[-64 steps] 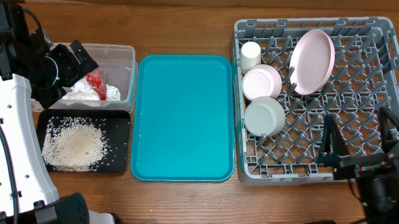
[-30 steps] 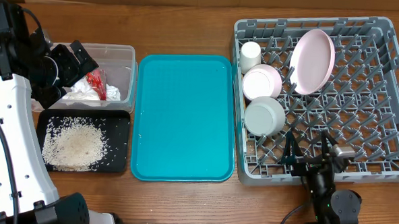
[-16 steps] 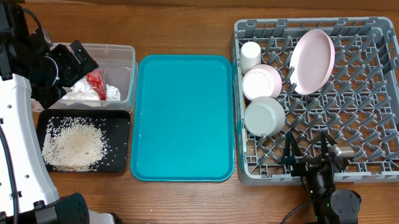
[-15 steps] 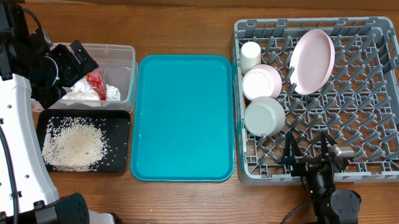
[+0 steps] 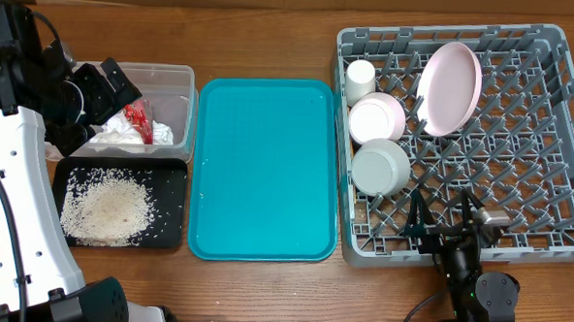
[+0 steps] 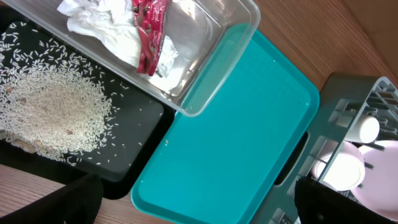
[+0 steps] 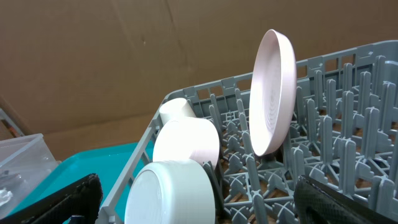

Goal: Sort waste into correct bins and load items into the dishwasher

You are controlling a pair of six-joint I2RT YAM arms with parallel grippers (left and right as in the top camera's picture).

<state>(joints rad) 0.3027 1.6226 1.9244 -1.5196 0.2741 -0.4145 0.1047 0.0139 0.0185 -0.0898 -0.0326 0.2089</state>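
I have the large square grey plastic dish rack (image 5: 550,143) on the right, loaded. One pale pink round plate (image 5: 448,87) stands on edge among the pegs, and one small white cylindrical cup (image 5: 359,81) sits in the far left corner. Two round whitish bowls, one (image 5: 377,117) just behind the other (image 5: 380,166), are tipped on their sides along the left wall. One crumpled white paper napkin (image 5: 123,127) and one crinkled red plastic wrapper (image 5: 139,119) lie touching in the clear rectangular plastic tub (image 5: 179,71). The loose white rice grains (image 5: 105,209) form one heap in the shallow black rectangular tray (image 5: 171,224) beside it. One flat teal plastic tray (image 5: 264,170) separates bins from rack. The left gripper (image 5: 111,85) hangs over the tub and the right gripper (image 5: 446,223) over the rack's near edge. Both have jaws spread wide, gripping nothing.
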